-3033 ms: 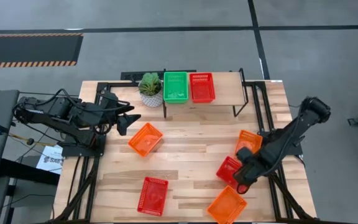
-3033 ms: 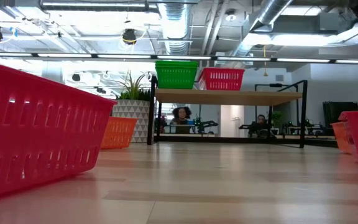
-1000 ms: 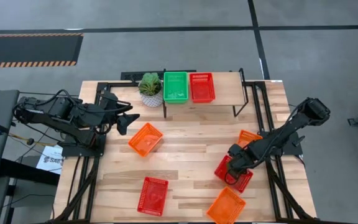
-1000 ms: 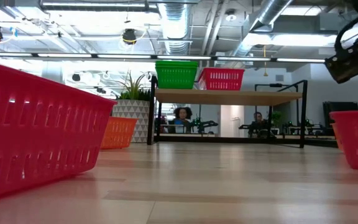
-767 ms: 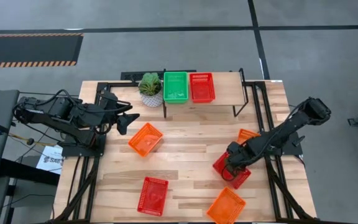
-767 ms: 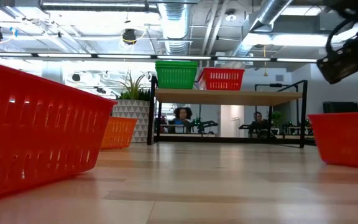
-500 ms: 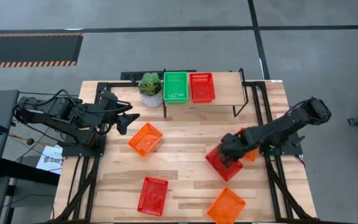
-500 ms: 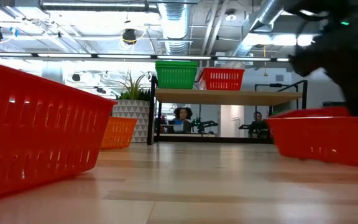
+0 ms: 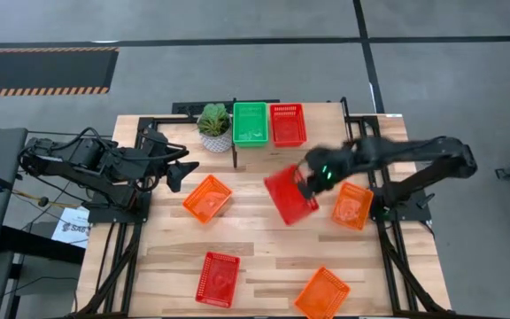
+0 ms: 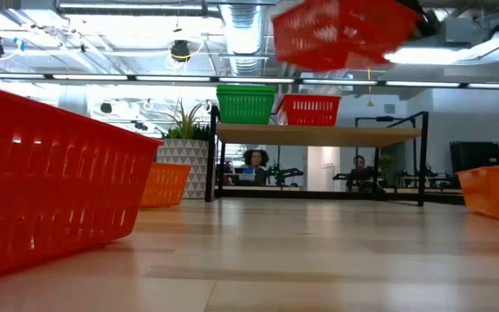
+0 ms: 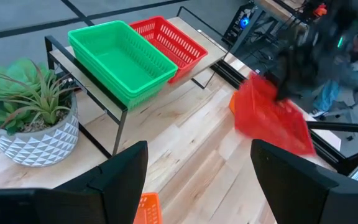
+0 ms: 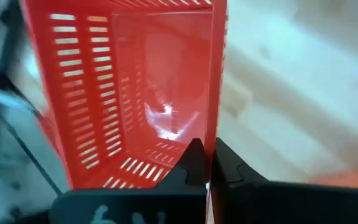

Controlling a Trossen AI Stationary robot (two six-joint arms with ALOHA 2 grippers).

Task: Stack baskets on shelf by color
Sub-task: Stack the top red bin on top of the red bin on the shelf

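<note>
The right claw [image 9: 309, 183] is clamped on the rim of a red basket [image 9: 290, 195], holding it tilted in the air just in front of the shelf [image 9: 324, 127]. The right wrist view alone shows the fingers [image 12: 194, 160] pinched on the basket's wall; the low view alone shows it lifted higher than the shelf. On the shelf sit a green stack [image 9: 250, 123] and a red stack [image 9: 288, 123]. A potted plant [image 9: 214, 126] stands beside the shelf. Three orange baskets [image 9: 207, 197] [image 9: 352, 205] [image 9: 321, 291] and another red one [image 9: 218, 278] lie on the worktop [image 9: 264, 239] in front of the shelf. The left claw [image 9: 181, 165] waits to the left of the plant, spread wide, empty.
</note>
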